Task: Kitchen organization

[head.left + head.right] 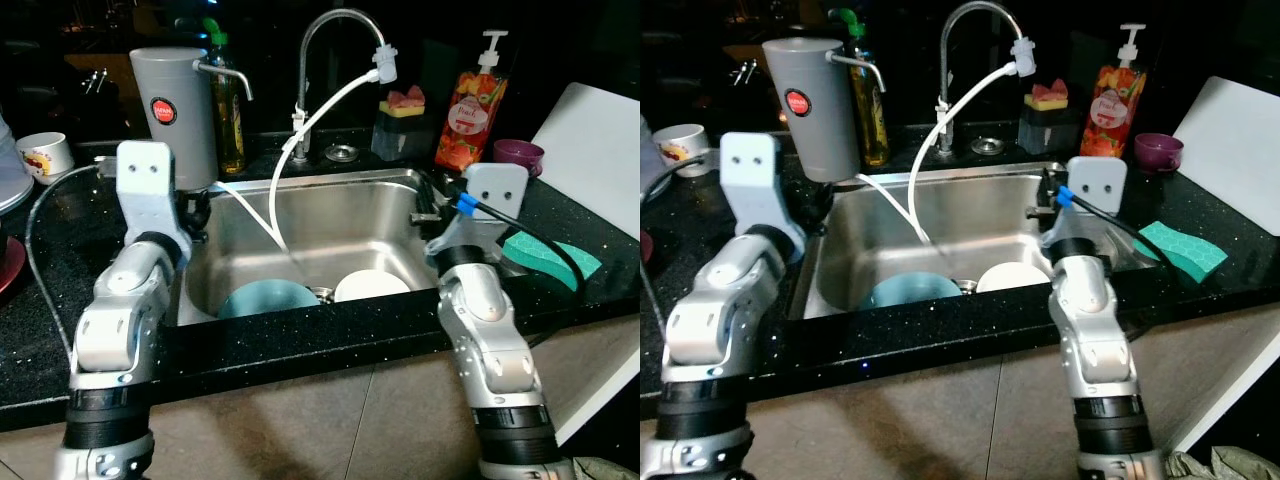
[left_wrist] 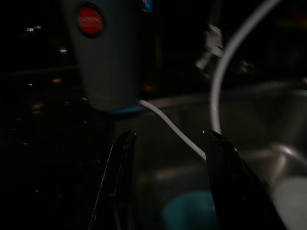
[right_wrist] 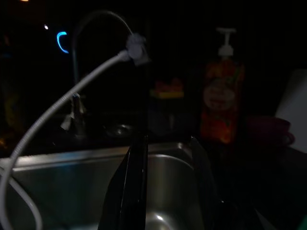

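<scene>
Hose (image 1: 300,130) trailing from the faucet into the sink (image 1: 300,215) could snag either spread, empty gripper, left gripper (image 2: 168,187) or right gripper (image 3: 165,184), reaching for the blue bowl (image 1: 268,297) and white bowl (image 1: 370,285) below.

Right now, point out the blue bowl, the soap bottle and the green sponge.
blue bowl (image 1: 268,298), left eye view, on its rim.
soap bottle (image 1: 473,118), left eye view, on its label.
green sponge (image 1: 1181,250), right eye view, on its top face.
</scene>
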### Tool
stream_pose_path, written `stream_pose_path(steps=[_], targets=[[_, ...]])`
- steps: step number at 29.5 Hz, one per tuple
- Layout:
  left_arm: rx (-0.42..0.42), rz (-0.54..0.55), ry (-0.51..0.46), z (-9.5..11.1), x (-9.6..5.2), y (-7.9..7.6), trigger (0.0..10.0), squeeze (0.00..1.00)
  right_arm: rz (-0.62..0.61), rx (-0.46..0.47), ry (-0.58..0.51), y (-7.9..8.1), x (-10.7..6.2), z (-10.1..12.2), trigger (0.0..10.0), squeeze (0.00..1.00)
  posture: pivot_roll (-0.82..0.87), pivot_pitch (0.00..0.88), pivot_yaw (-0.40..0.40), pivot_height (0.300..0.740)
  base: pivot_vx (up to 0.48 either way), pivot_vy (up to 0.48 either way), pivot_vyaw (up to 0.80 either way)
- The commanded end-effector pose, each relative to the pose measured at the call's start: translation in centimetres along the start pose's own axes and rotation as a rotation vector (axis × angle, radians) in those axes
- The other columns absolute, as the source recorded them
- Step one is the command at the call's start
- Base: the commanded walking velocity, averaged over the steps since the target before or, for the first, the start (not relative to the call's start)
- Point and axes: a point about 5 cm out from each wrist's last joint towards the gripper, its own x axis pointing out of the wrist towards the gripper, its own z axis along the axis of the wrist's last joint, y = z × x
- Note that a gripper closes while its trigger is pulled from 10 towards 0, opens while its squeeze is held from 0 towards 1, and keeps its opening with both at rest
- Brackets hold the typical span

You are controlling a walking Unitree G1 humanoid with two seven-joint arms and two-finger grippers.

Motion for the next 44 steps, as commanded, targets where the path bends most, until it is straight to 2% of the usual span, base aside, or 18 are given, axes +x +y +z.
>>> stream_pose_path(steps=[1, 6, 8, 16, 20, 27, 32, 44], targets=[[0.03, -0.088, -0.029, 0.1, -0.9, -1.2, 10.0, 0.0, -0.028, -0.043, 0.032, -1.0, -0.5, -0.6, 10.0, 0.0, 0.15, 0.138, -0.034, 0.74, 0.0, 0.0, 0.0], [0.089, -0.151, -0.063, -0.2, -1.6, -2.4, 10.0, 0.0, -0.067, -0.073, 0.051, -2.1, -0.7, -0.9, 10.0, 0.0, 0.14, 0.135, -0.038, 0.74, 0.0, 0.0, 0.0], [0.165, -0.228, -0.083, -0.7, -2.5, -3.5, 10.0, 0.0, -0.076, -0.098, 0.054, -2.7, -0.8, -0.9, 10.0, 0.0, 0.12, 0.133, -0.04, 0.74, 0.0, 0.0, 0.0], [0.242, -0.29, -0.085, -1.3, -3.3, -3.8, 10.0, 0.0, -0.054, -0.142, 0.083, -3.5, -1.4, -1.5, 10.0, 0.0, 0.12, 0.135, -0.059, 0.74, 0.0, 0.0, 0.0], [0.281, -0.305, -0.086, -1.4, -3.6, -3.4, 10.0, 0.0, -0.006, -0.161, 0.105, -3.1, -1.9, -2.0, 10.0, 0.0, 0.1, 0.131, -0.081, 0.74, 0.0, 0.0, 0.0], [0.28, -0.288, -0.106, -1.2, -3.4, -3.3, 10.0, 0.0, -0.001, -0.168, 0.098, -3.2, -1.6, -1.7, 10.0, 0.0, 0.1, 0.131, -0.087, 0.74, 0.0, 0.0, 0.0], [0.269, -0.285, -0.125, -0.9, -2.7, -3.5, 10.0, 0.0, -0.026, -0.157, 0.083, -3.4, -1.2, -1.3, 10.0, 0.0, 0.1, 0.124, -0.066, 0.74, 0.0, 0.0, 0.0], [0.285, -0.269, -0.117, -1.2, -1.9, -3.0, 10.0, 0.0, -0.064, -0.137, 0.075, -3.7, -1.6, -1.3, 10.0, 0.0, 0.09, 0.079, -0.039, 0.74, 0.0, 0.0, 0.0]])
